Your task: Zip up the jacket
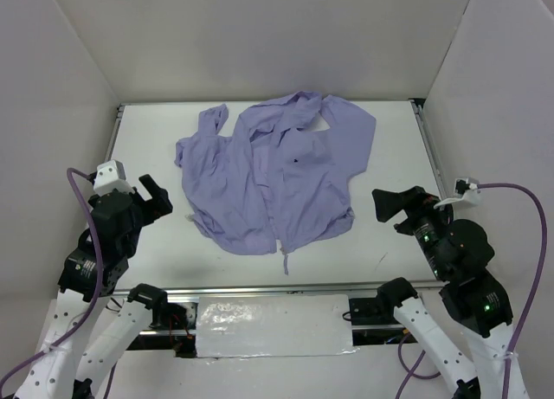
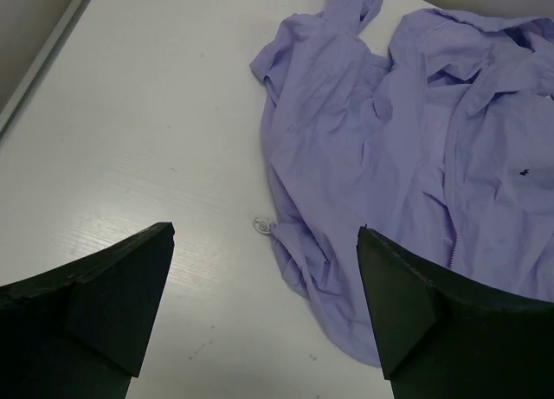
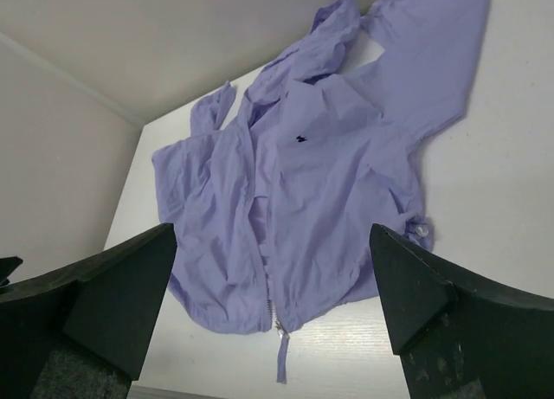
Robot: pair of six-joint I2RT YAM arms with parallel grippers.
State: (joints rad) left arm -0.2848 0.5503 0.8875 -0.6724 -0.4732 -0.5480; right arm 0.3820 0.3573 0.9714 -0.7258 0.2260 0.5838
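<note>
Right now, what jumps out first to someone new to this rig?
A big crumpled lavender jacket sprawls over the middle of the white table, its zipper running toward the near hem. The left tool and right tool flank it, both open and touching nothing.

Robot lab test cell, white table (image 1: 156, 252), plain white enclosure walls (image 1: 260, 35)
</note>
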